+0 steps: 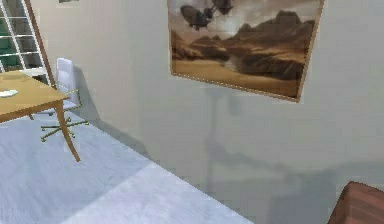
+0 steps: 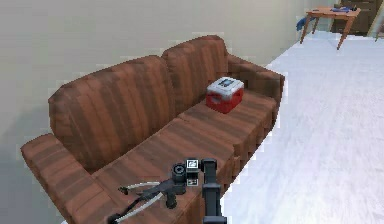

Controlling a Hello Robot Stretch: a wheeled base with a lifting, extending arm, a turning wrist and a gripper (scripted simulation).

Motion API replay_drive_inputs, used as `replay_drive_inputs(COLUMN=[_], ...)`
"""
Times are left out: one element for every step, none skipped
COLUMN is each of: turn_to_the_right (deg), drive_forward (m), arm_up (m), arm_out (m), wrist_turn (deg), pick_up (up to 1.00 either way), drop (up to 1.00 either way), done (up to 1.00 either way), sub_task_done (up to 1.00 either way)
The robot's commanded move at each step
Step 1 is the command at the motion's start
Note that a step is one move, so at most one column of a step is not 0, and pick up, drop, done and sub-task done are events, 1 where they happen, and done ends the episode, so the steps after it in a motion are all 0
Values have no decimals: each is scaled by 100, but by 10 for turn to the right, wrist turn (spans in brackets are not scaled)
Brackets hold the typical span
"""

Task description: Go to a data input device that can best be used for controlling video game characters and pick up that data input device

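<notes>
Wooden desk (image 1: pixel 30 98) and framed painting (image 1: pixel 245 40) stood in the forward view. In the arm side view my gripper (image 2: pixel 117 202) showed against the sofa (image 2: pixel 140 115). A red-and-white box (image 2: pixel 225 93), perhaps my target, sat on a cushion well apart, up and rightward. How my fingers stood, and whether they held anything, I couldn't tell.

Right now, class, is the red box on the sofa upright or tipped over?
Upright: the red box rests flat on the sofa seat, its white top facing up.
</notes>
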Motion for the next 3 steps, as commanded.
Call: replay_drive_inputs(turn_to_the_right=[0,0,0], drive_forward=[0,0,0], arm_up=[0,0,-30], arm_out=[0,0,0], wrist_turn=[450,240,0], pick_up=[0,0,0], drop=[0,0,0], done=[0,0,0], sub_task_done=[0,0,0])
